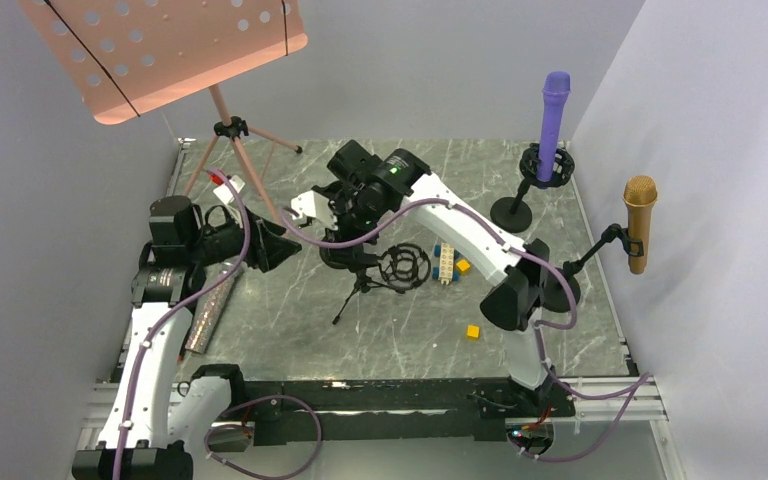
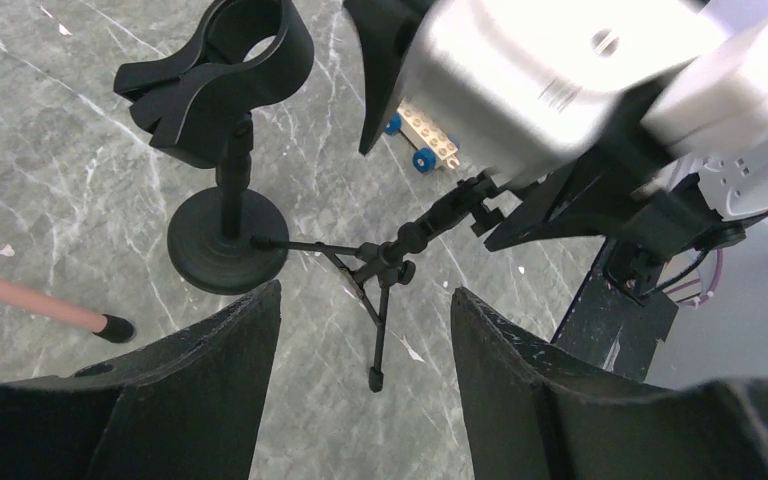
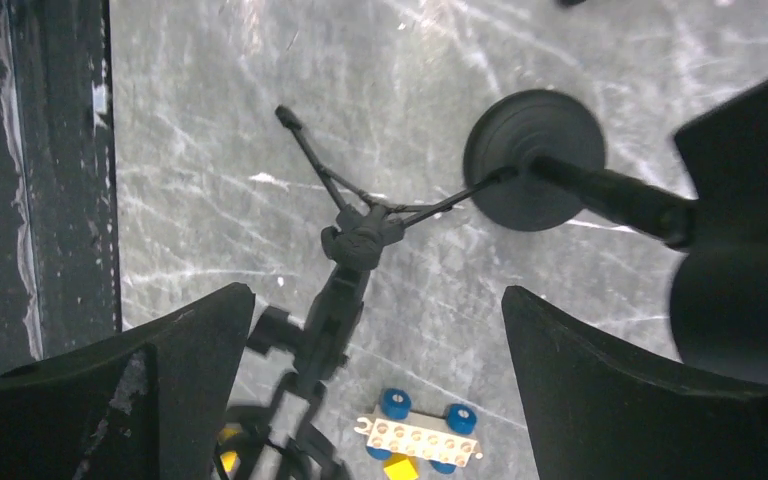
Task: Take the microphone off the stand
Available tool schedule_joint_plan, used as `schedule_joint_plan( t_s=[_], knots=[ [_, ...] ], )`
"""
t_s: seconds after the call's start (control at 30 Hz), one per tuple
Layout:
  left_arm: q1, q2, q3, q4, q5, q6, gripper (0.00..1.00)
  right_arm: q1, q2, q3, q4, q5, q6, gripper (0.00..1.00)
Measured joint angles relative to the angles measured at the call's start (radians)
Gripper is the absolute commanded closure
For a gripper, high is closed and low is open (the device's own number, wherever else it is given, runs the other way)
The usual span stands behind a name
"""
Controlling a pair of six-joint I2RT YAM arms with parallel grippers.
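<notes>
Grey marbled tabletop (image 1: pixel 400 335), both arms reaching in toward the middle. Left gripper (image 2: pixel 365 290) – jaws spread, nothing between them, held high over a black desk stand with a round weighted base (image 2: pixel 222 245) and a black clip (image 2: pixel 222 70) on top; the tabletop shows through the clip's ring. Right gripper (image 3: pixel 375 292) – jaws spread wide, pinching nothing, looking down on a small black tripod stand (image 3: pixel 358 238), one leg tip overlapping the round base. The tripod carries a black ring shock mount (image 1: pixel 403 266). Purple microphone (image 1: pixel 554 108) stands upright in a black shock-mount stand (image 1: pixel 513 212) at the far right corner. Gold microphone (image 1: pixel 639 222) sits head-up in the clip of a black boom stand (image 1: pixel 595 248) at the right edge. Both are well apart from either gripper. Cream toy brick car with blue wheels (image 3: pixel 418 436) lies just beside the tripod, and a loose yellow cube (image 1: pixel 472 331) is nearer the arm bases. Glittery silver stick (image 1: pixel 207 312) lies flat by the left arm; can't tell what it is. Pink perforated music stand (image 1: pixel 160 50) at far left.
</notes>
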State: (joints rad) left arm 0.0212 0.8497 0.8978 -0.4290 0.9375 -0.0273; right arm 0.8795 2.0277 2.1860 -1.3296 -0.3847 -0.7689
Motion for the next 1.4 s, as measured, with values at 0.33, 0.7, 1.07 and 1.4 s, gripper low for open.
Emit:
schedule_joint_plan(
  t_s=[0.33, 0.7, 1.07, 1.4],
  knots=[
    [-0.116, 0.094, 0.075, -0.099, 0.061, 0.237, 0.32, -0.014, -0.304, -0.034, 0.129, -0.021, 0.109, 0.0],
    [-0.43, 0.333, 0.29, -0.319, -0.057, 0.647, 0.34, -0.141, -0.558, -0.298, 0.141, 0.033, 0.102, 0.0],
    [-0.489, 0.472, 0.35, -0.217, -0.058, 0.504, 0.4, -0.377, -0.666, -0.499, 0.171, -0.072, 0.173, 0.02],
    [-0.573, 0.443, 0.344, -0.204, -0.212, 0.439, 0.34, -0.378, -0.539, -0.485, 0.284, -0.157, 0.475, 0.0]
  ],
)
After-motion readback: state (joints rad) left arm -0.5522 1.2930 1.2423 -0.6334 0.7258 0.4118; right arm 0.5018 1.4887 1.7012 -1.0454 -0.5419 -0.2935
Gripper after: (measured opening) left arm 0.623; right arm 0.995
